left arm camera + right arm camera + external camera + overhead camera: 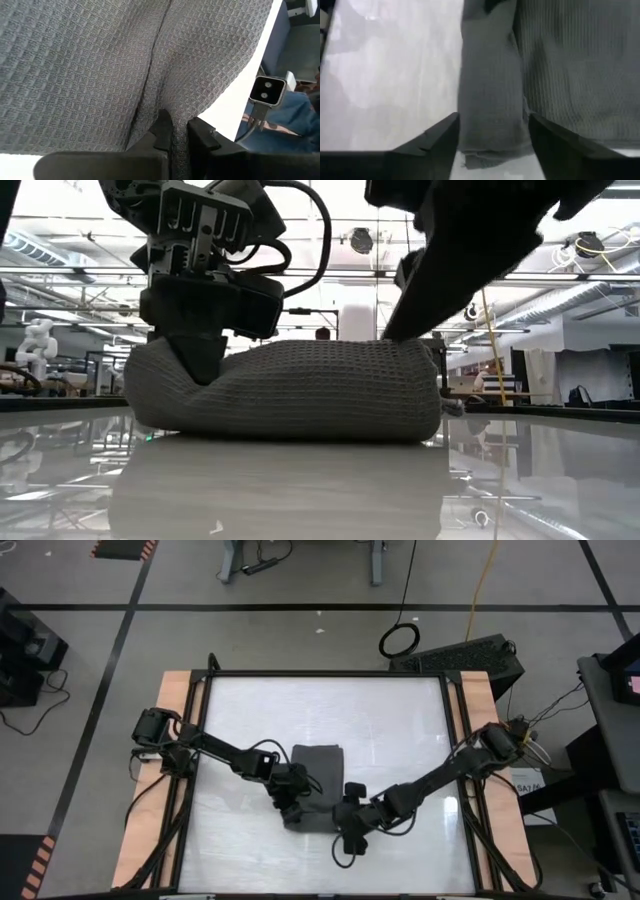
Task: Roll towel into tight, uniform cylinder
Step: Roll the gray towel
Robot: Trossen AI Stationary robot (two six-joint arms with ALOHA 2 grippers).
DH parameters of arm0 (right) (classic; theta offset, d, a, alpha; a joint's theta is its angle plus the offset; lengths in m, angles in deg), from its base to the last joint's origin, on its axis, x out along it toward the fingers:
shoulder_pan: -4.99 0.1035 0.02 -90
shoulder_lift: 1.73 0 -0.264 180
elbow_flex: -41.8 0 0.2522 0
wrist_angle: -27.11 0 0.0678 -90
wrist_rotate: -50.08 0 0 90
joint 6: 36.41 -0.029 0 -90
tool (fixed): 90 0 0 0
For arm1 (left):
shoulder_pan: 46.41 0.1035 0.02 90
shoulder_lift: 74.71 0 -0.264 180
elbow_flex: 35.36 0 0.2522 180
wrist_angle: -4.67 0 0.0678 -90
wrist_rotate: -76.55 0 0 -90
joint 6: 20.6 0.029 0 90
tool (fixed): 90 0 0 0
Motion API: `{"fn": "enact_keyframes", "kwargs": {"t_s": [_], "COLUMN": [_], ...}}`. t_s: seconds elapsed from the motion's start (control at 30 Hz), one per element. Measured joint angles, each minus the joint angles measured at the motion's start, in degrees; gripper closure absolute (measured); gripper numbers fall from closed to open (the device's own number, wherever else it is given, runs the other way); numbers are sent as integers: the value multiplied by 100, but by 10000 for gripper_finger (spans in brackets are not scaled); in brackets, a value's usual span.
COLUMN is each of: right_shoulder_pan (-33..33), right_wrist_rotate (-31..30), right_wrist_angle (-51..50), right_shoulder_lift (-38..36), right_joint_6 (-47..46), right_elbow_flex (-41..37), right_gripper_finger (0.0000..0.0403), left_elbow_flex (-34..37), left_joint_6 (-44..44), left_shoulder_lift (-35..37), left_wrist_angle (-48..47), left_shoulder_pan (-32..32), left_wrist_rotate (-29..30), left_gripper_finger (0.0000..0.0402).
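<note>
One towel point(318, 762), seemingly, and two grippers.

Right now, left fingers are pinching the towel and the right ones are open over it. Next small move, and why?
Probably close the right gripper on the towel's rolled edge. Its fingers stand open astride that fold, while the left gripper already pinches cloth at the other end. With both ends held, the roll could turn evenly.

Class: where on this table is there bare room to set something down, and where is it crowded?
Bare: the table beyond the towel, and both side strips. Crowded: the near middle, where the left gripper and right gripper meet at the towel.
</note>
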Motion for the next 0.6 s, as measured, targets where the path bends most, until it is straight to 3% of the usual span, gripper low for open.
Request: {"fn": "enact_keyframes", "kwargs": {"t_s": [0.4, 0.6], "right_shoulder_pan": [-564, -806], "right_wrist_rotate": [1269, 1597], "right_wrist_angle": [72, 52], "right_shoulder_lift": [2, 2], "right_joint_6": [224, 224], "right_elbow_flex": [-106, -106], "right_gripper_finger": [350, 396], "left_elbow_flex": [0, 0], "left_joint_6": [48, 57], "left_shoulder_lift": [0, 0], "left_wrist_angle": [22, 21], "left_shoulder_pan": [0, -4], "left_wrist_rotate": [139, 435], "left_gripper_finger": [372, 371]}}
